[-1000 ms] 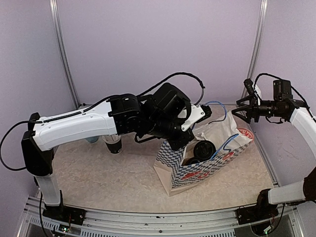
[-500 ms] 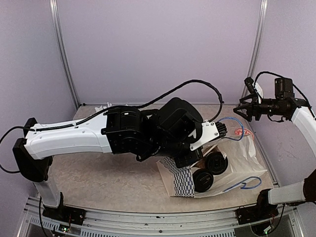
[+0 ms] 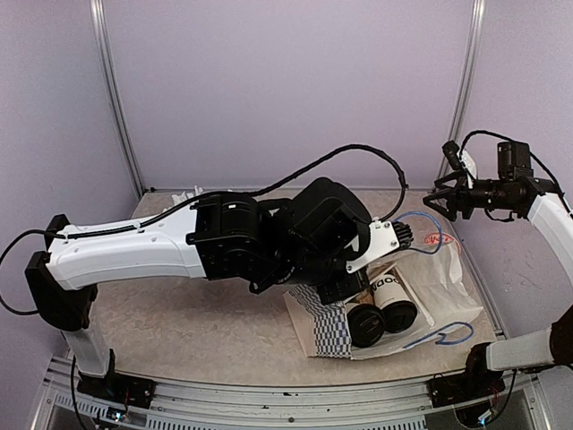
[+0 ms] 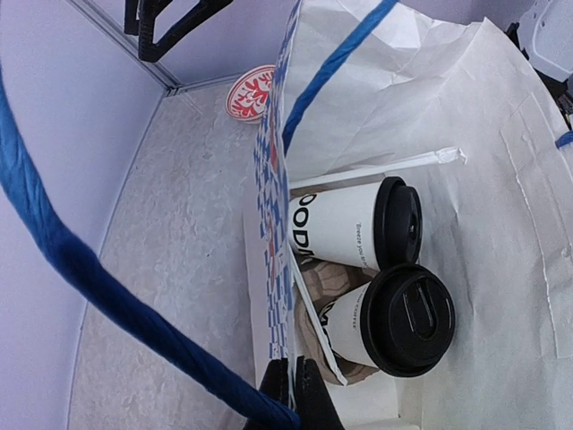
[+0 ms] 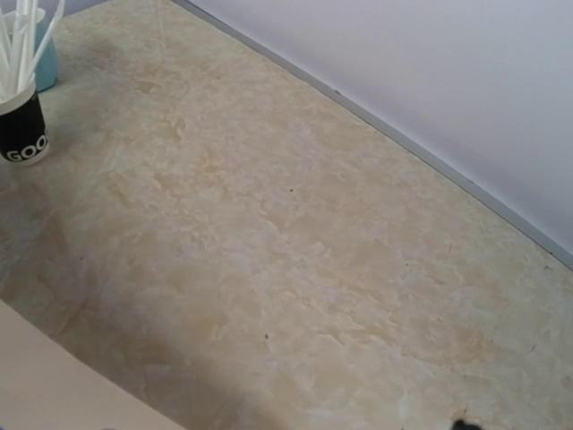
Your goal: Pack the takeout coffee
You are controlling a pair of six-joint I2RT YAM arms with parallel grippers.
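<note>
The two white takeout coffee cups [image 4: 345,228] [image 4: 354,318] with black lids lie side by side on their sides in a brown carrier [image 4: 320,276] inside the paper bag [image 4: 466,116]. From above their lids [image 3: 365,324] [image 3: 398,315] show in the bag's open mouth. The bag [image 3: 434,278] lies tipped over on the table. My left gripper [image 4: 300,392] is shut on the bag's blue-checked rim [image 4: 279,269], beside the nearer cup. My right gripper [image 3: 441,201] hangs open and empty in the air above the bag's far end.
A paper-wrapped straw [image 4: 385,167] lies in the bag above the cups. A blue bag handle [image 4: 81,269] crosses the left wrist view. A black cup of white straws [image 5: 20,125] and a light-blue mug [image 5: 47,63] stand at the table's far left. The walls are close.
The bag has tipped from upright onto its side, toward the front right. My left arm moved right and down with its rim. The cups rolled slightly in the mouth. The right arm barely moved.
</note>
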